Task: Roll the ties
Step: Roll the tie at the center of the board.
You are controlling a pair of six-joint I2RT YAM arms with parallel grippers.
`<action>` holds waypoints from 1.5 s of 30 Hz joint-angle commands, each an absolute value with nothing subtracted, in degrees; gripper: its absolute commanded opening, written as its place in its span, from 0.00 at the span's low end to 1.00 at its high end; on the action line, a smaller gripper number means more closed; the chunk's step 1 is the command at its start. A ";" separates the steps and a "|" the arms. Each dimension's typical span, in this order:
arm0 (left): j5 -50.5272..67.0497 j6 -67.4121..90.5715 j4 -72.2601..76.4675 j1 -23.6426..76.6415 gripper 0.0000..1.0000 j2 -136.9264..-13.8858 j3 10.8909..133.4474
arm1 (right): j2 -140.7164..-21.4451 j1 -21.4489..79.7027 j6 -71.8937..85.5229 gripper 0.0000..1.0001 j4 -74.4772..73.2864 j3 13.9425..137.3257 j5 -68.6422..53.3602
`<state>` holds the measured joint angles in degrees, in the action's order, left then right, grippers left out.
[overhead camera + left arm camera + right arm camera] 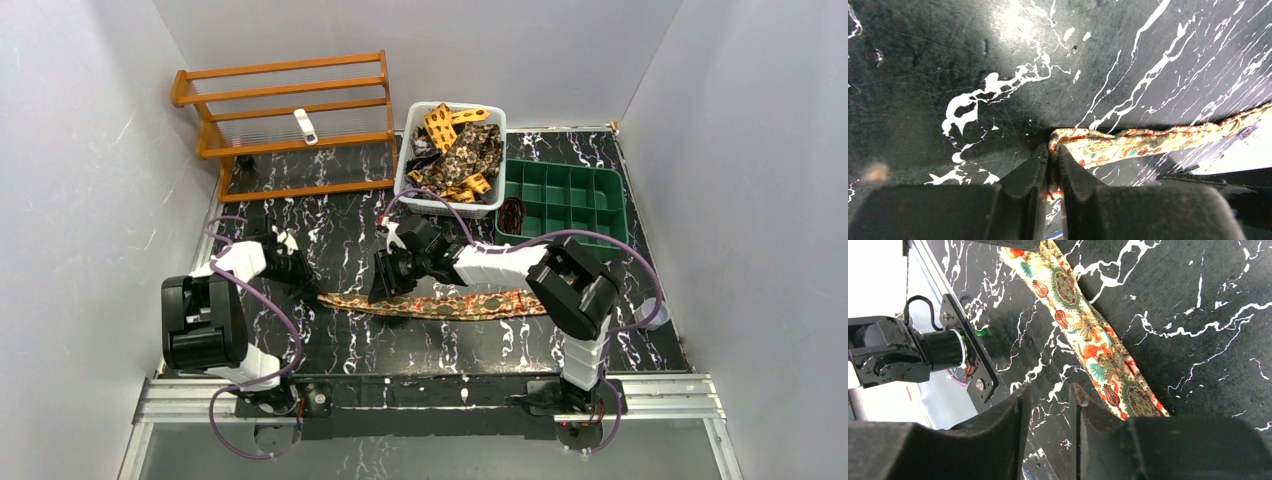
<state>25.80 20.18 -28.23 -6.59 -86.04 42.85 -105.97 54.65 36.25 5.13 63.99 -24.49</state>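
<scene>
Two arms over black marbled table [330,345]. Wooden rack [290,100] far left. Green tray [565,195] far right, white bin [404,175] beside it, heaped with ties [462,150]. One tie [450,305] stretched flat mid-table, its left end pinched in left gripper [1052,165]. Just beside tie, right gripper [1050,400], fingers slightly apart, table showing between.

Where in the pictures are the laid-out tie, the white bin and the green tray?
laid-out tie [460,306], top view, middle of its length.
white bin [404,155], top view, left rim.
green tray [619,205], top view, right rim.
</scene>
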 commanded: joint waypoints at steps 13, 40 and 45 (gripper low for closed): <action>27.84 19.51 -30.25 -6.07 0.01 -76.88 43.51 | -116.10 55.63 37.60 0.24 -7.61 77.76 -21.11; 27.65 15.52 -39.09 -4.58 0.50 -76.71 47.99 | -122.31 56.31 39.46 0.22 -13.14 82.80 -19.56; 19.18 13.19 -45.89 -3.91 0.51 -78.34 50.61 | -122.66 56.28 39.46 0.22 -13.71 83.37 -19.72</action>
